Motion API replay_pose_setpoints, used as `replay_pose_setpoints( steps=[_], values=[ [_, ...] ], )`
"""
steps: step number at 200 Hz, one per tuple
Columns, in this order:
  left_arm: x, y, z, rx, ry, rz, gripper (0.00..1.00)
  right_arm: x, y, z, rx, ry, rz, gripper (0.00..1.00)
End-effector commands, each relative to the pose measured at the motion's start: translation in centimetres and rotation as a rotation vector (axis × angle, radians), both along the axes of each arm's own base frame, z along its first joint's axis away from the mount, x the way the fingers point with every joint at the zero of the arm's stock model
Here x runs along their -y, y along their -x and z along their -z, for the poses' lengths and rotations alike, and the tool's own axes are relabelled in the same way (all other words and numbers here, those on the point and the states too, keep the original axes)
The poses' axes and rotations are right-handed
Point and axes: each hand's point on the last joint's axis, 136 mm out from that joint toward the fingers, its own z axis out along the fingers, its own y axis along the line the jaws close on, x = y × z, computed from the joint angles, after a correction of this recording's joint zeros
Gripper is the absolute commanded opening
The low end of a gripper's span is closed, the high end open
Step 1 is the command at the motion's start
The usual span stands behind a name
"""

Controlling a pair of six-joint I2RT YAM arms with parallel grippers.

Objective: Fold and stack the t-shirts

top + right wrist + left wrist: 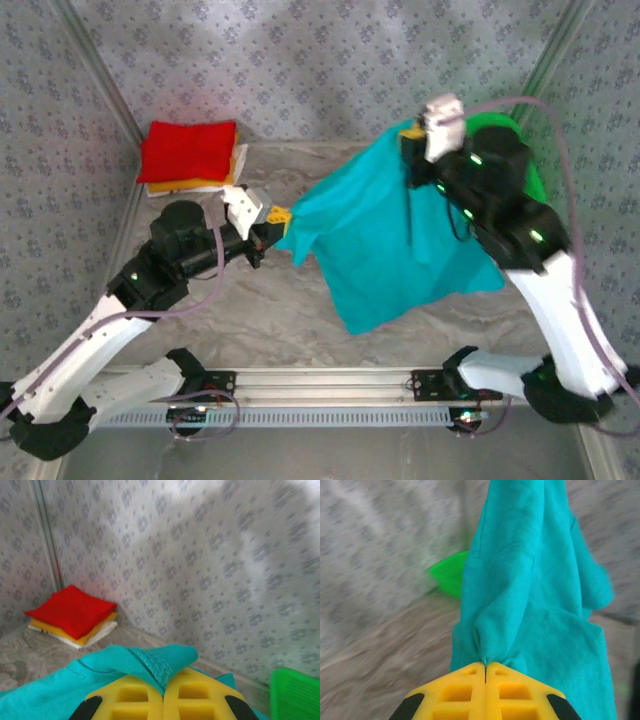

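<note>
Teal shirt [400, 240] hangs spread in the air, right of the folded stack [190, 155]. Left end effector [485, 667] and right end effector [163, 695] are each clamped on an edge of it.

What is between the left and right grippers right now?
The teal t-shirt spans the gap in the top view, hanging between the left gripper and right gripper, each shut on an edge of it.

The grey marbled surface [250, 320] bears folded red, orange-yellow and white cloth shirts [188, 150] stacked at its far-left corner, a green plastic mesh basket [505, 122] far-right.
</note>
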Motion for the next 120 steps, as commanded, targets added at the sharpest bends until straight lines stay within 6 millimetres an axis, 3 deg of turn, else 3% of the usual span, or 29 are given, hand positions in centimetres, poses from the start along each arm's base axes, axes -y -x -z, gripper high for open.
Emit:
replay_pose_setpoints(
  steps=[1,17,25,26,29,38,46,59,68,82,94,95,101,103,104,115,118,120],
  values=[
    [-3.0,-4.9,3.4,0.006,0.010,-0.224,0.00,-4.6,-7.3,5.9,-0.109,0.011,-0.061,0.01],
    [-5.4,-7.8,8.4,-0.076,0.028,-0.359,0.04,-7.9,-13.5,10.3,-0.198,-0.002,-0.079,0.23],
    [-7.0,-9.1,11.1,-0.128,0.032,-0.430,0.05,-9.5,-16.4,12.4,-0.263,0.002,-0.091,0.29],
    [-7.2,-9.3,11.4,-0.133,0.033,-0.440,0.06,-9.6,-16.5,12.1,-0.265,-0.002,-0.093,0.29],
    [-8.0,-9.8,12.4,-0.153,0.036,-0.478,0.10,-10.4,-17.5,14.0,-0.318,0.008,-0.097,0.33],
    [-11.2,-11.1,15.2,-0.217,0.037,-0.638,0.42,-11.7,-19.8,15.3,-0.385,0.012,-0.096,0.48],
    [-14.9,-11.6,17.5,-0.283,0.027,-0.816,0.45,-12.0,-21.2,15.6,-0.421,-0.003,-0.078,0.54],
    [-20.4,-10.9,19.7,-0.374,0.002,-1.079,0.45,-12.0,-20.7,14.9,-0.442,-0.044,-0.105,0.56],
    [-22.1,-10.2,20.0,-0.396,-0.004,-1.150,0.50,-11.7,-19.7,14.6,-0.459,-0.051,-0.120,0.60],
    [-21.6,-9.9,19.6,-0.379,-0.024,-1.091,0.56,-10.7,-17.9,15.2,-0.526,0.011,-0.116,0.62],
    [-21.1,-9.8,19.3,-0.373,-0.027,-1.059,0.59,-10.0,-16.2,17.4,-0.617,0.085,-0.087,0.67],
    [-21.1,-9.8,19.3,-0.373,-0.027,-1.056,0.59,-10.0,-16.1,16.9,-0.603,0.082,-0.087,0.67],
    [-20.8,-10.0,19.2,-0.371,-0.032,-1.040,0.59,-10.0,-15.3,18.7,-0.636,0.105,-0.083,0.69],
    [-20.7,-10.1,19.2,-0.371,-0.034,-1.033,0.59,-10.1,-15.0,18.3,-0.623,0.091,-0.088,0.70],
    [-20.6,-10.1,19.2,-0.372,-0.036,-1.031,0.59,-10.1,-14.9,19.4,-0.642,0.094,-0.086,0.71],
    [-19.8,-10.9,19.4,-0.375,-0.045,-0.992,0.60,-9.4,-13.7,20.7,-0.622,0.018,-0.057,0.84],
    [-19.6,-11.2,19.6,-0.379,-0.049,-0.982,0.60,-9.2,-13.6,19.5,-0.577,-0.026,-0.060,0.86],
    [-19.3,-11.4,19.6,-0.382,-0.050,-0.971,0.60,-9.0,-13.4,19.9,-0.578,-0.040,-0.057,0.87]
  ],
)
